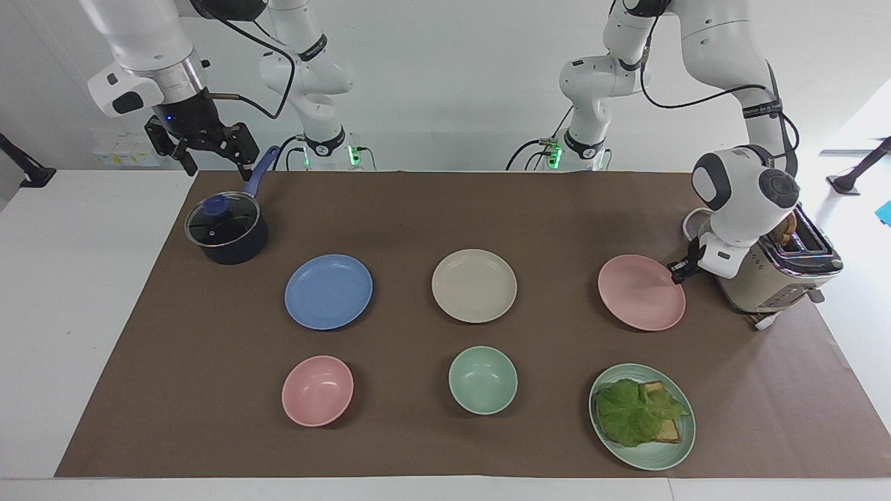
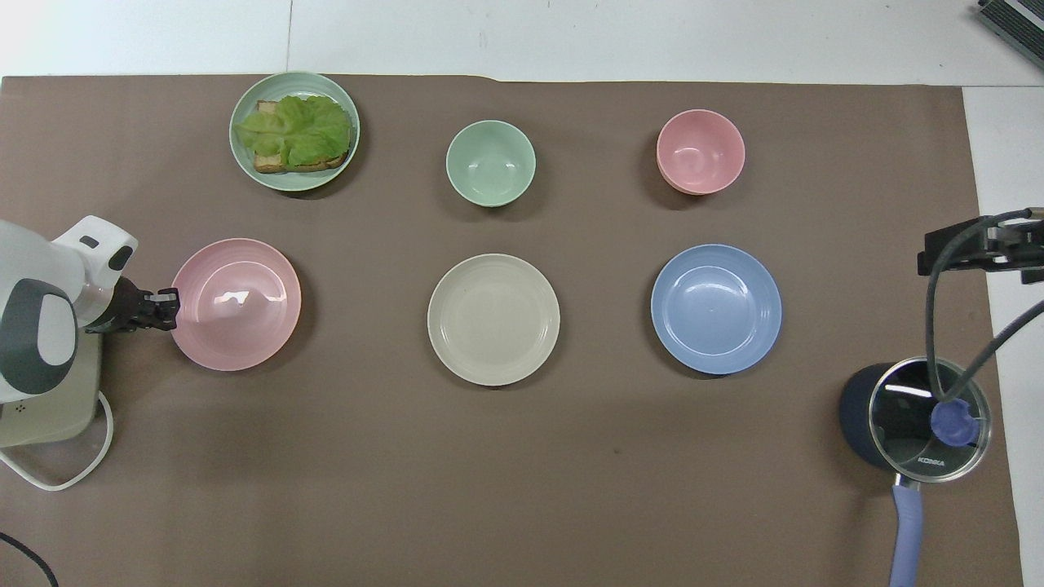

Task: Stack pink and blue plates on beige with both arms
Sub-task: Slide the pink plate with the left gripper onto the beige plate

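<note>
The pink plate (image 1: pixel 642 292) (image 2: pixel 236 304) lies on the brown mat at the left arm's end of the table. My left gripper (image 1: pixel 676 273) (image 2: pixel 167 300) is shut on its rim, on the side next to the toaster. The beige plate (image 1: pixel 474 285) (image 2: pixel 493 319) sits at the mat's middle. Beside it, toward the right arm's end, lies the blue plate (image 1: pixel 328 291) (image 2: pixel 716 309). My right gripper (image 1: pixel 217 167) hangs open in the air over the mat's corner by the pot's handle, holding nothing.
A dark pot (image 1: pixel 226 229) with a glass lid stands by the right arm. A beige toaster (image 1: pixel 779 278) stands close beside the left gripper. A pink bowl (image 1: pixel 317 390), a green bowl (image 1: pixel 483 380) and a green plate (image 1: pixel 661 456) with lettuce toast lie farther from the robots.
</note>
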You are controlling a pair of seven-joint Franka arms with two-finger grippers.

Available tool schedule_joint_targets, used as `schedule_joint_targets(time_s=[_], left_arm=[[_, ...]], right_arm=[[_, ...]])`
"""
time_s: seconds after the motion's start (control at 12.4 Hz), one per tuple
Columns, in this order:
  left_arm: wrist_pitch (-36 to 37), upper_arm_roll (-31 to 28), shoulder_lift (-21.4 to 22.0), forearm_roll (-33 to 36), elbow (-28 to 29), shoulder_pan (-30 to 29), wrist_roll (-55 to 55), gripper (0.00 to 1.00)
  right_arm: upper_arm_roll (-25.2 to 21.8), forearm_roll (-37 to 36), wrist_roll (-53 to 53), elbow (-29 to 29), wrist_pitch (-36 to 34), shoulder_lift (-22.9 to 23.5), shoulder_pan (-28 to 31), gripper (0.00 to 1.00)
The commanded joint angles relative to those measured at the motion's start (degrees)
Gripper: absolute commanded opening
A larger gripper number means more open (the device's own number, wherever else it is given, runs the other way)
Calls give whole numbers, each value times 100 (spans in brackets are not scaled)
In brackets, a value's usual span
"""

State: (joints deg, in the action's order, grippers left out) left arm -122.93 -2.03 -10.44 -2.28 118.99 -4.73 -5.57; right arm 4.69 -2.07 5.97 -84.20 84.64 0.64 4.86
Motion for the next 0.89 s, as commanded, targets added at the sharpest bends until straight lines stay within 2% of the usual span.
schedule_joint_targets(time_s=[0.0, 0.16, 0.32, 0.56, 0.8], left_arm=[[1065, -17, 112, -219, -689, 69, -58, 0], [1778, 9, 130, -605, -1244, 69, -93, 0], [2061, 254, 261, -659, -1387, 199, -600, 0], [1940, 422, 306, -659, -1352, 1129, -2075, 0], [1562, 440, 349, -1107, -1290, 1903, -3227, 0]], right_arm=[[32, -22, 36, -141, 62, -108, 67, 100], [32, -22, 36, -141, 62, -108, 59, 100], [32, -22, 36, -141, 62, -108, 67, 100], [32, -22, 36, -149, 62, -108, 67, 100], [32, -22, 36, -149, 62, -117, 59, 100]])
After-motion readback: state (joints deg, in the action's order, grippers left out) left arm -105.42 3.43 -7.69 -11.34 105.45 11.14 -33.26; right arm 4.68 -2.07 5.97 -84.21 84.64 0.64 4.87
